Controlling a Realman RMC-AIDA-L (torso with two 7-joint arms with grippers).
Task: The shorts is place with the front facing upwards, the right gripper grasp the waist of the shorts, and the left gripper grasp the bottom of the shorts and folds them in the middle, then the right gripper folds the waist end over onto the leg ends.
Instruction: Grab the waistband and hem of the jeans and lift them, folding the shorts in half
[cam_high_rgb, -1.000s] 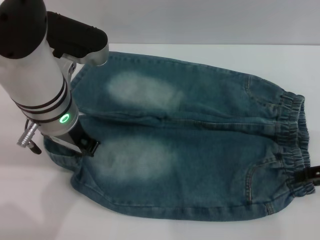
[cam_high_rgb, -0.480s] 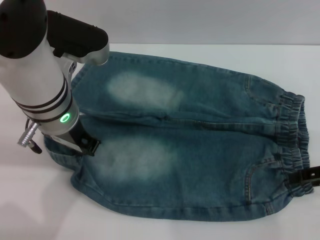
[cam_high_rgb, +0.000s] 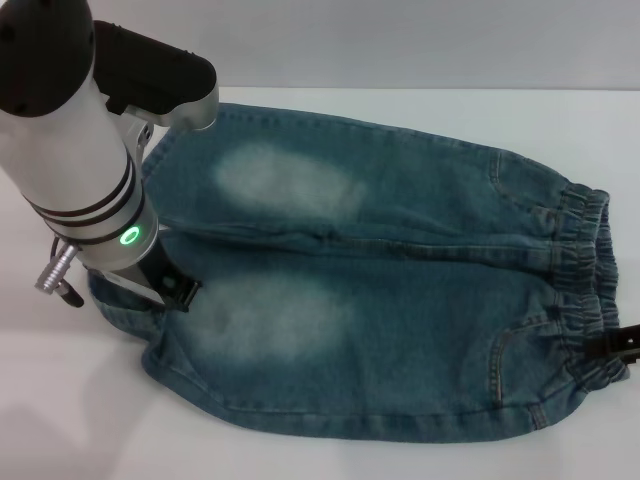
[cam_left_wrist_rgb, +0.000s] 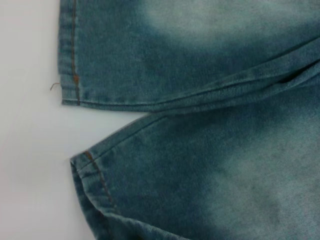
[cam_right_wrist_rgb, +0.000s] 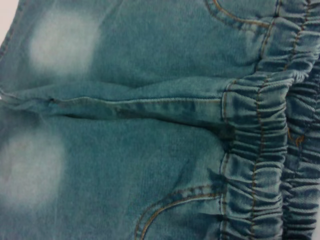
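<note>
The blue denim shorts (cam_high_rgb: 380, 290) lie flat and front up on the white table, with the legs to the left and the waist to the right. My left gripper (cam_high_rgb: 172, 290) holds the near leg by the bottom of the shorts (cam_high_rgb: 122, 305), where the hem is bunched. The left wrist view shows both leg ends (cam_left_wrist_rgb: 75, 75) with their orange stitching, slightly apart. The black tip of my right gripper (cam_high_rgb: 618, 342) sits at the near corner of the waist end (cam_high_rgb: 585, 260). The right wrist view shows the puckered waistband (cam_right_wrist_rgb: 255, 150) and the pocket seams.
The white table (cam_high_rgb: 60, 400) shows bare in front of the shorts and to their left. My thick left arm (cam_high_rgb: 80, 150) stands over the far leg's hem and hides it in the head view.
The right gripper tip has slid slightly towards the right edge and up, and the waistband corner has shifted a little with it. The left arm has not moved.
</note>
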